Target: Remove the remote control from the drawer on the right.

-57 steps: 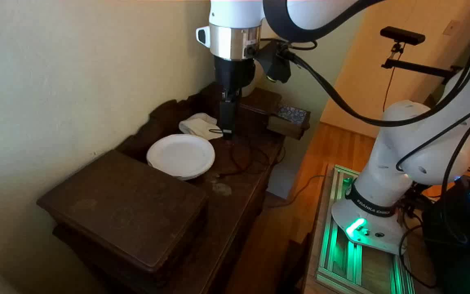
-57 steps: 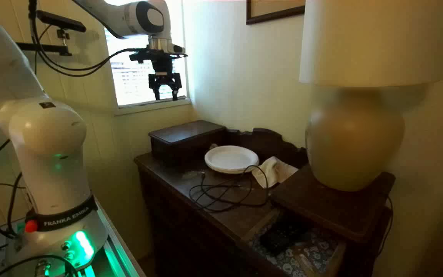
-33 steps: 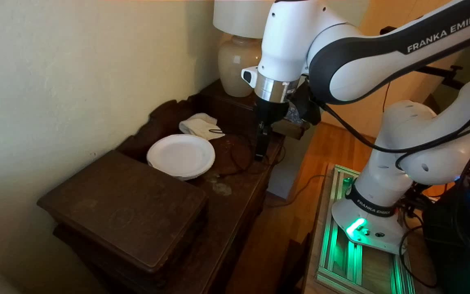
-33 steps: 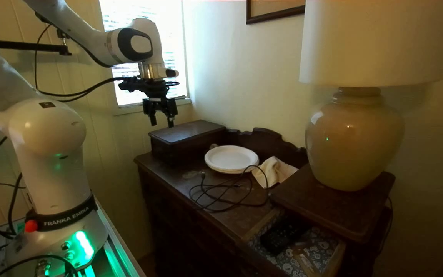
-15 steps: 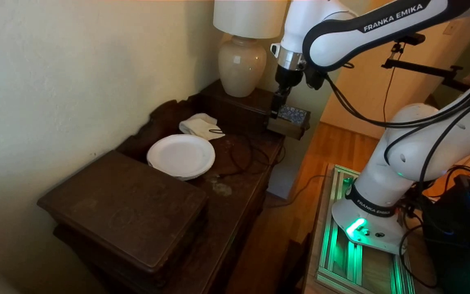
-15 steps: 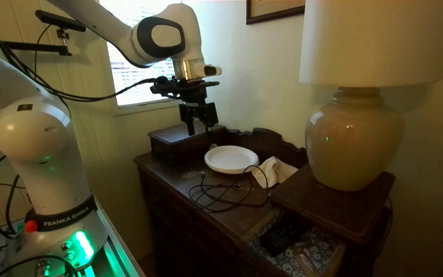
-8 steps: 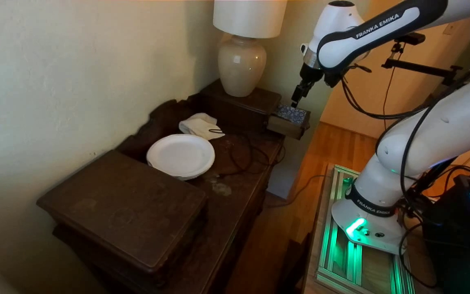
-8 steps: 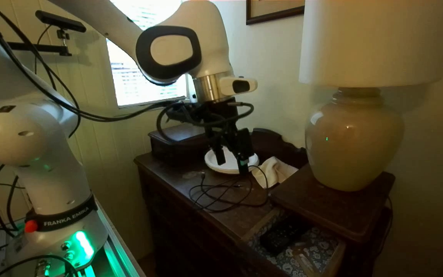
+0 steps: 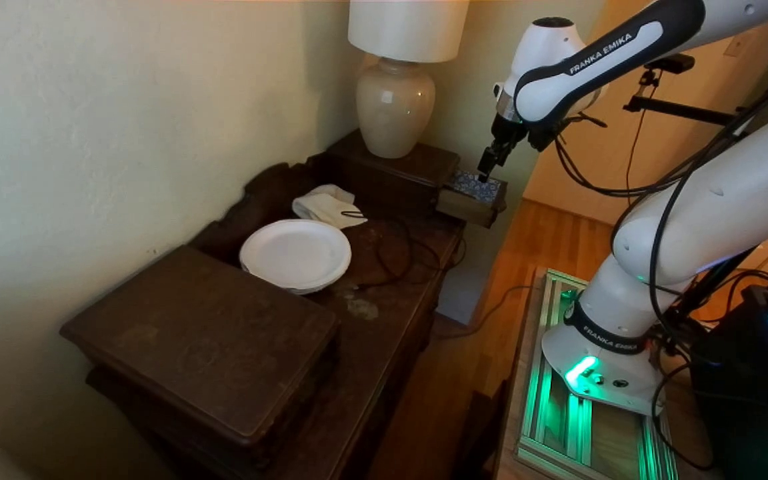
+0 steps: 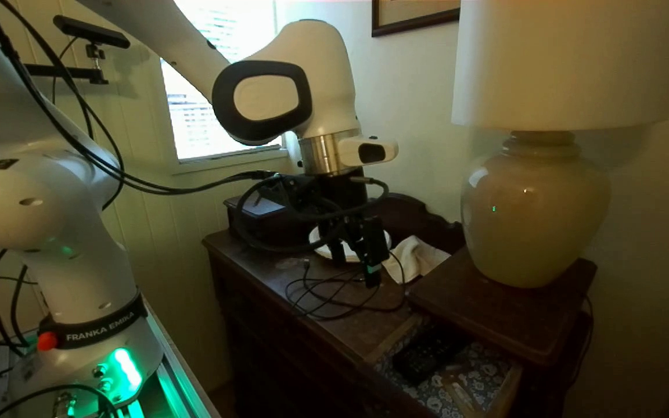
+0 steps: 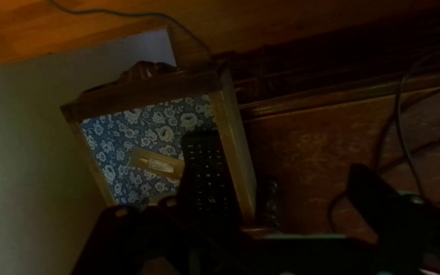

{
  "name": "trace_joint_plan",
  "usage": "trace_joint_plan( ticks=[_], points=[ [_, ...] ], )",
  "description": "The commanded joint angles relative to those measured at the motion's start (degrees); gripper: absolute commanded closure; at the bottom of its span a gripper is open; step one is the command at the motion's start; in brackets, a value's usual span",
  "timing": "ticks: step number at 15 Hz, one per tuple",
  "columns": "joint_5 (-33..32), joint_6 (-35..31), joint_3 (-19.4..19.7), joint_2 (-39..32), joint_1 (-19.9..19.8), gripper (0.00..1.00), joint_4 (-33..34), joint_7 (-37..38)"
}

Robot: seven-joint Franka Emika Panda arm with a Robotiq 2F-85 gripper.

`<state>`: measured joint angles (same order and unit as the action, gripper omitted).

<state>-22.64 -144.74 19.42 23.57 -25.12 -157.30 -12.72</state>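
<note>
The small brown drawer [image 9: 467,207] is pulled open under the lamp's stand; its pale side wall shows in the wrist view [image 11: 235,149] and its edge in an exterior view [image 10: 509,389]. It has a blue flowered lining. The black remote control [image 11: 204,164] lies in it against one side wall, and also shows in an exterior view [image 10: 424,354]. My gripper [image 10: 356,270] is open and empty, tilted, above the drawer's level; it also shows in an exterior view [image 9: 484,175] and the wrist view [image 11: 271,177]. One dark finger overlaps the remote's lower part in the wrist view.
A small yellowish packet [image 11: 159,165] lies beside the remote in the drawer. A large lamp [image 10: 535,215] stands on the raised stand above the drawer. Loose black cable [image 10: 334,299], a cloth [image 9: 327,205] and white plates [image 9: 296,255] lie on the dresser top.
My arm has swung across from over the dresser top toward the drawer, and the gripper has tilted. In the last half second it has come slightly lower. The remote and drawer have not moved.
</note>
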Motion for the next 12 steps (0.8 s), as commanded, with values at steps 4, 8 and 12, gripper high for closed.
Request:
trace_joint_plan(
  ticks=[4,8,12],
  points=[
    [1.4,-15.8,3.6,-10.5,-0.9,0.00,1.8,-1.9],
    [11.1,-25.5,9.5,-17.8,3.7,0.00,2.5,-11.6],
    [18.5,-24.7,12.3,-17.6,6.8,0.00,1.9,-17.2]
  ],
)
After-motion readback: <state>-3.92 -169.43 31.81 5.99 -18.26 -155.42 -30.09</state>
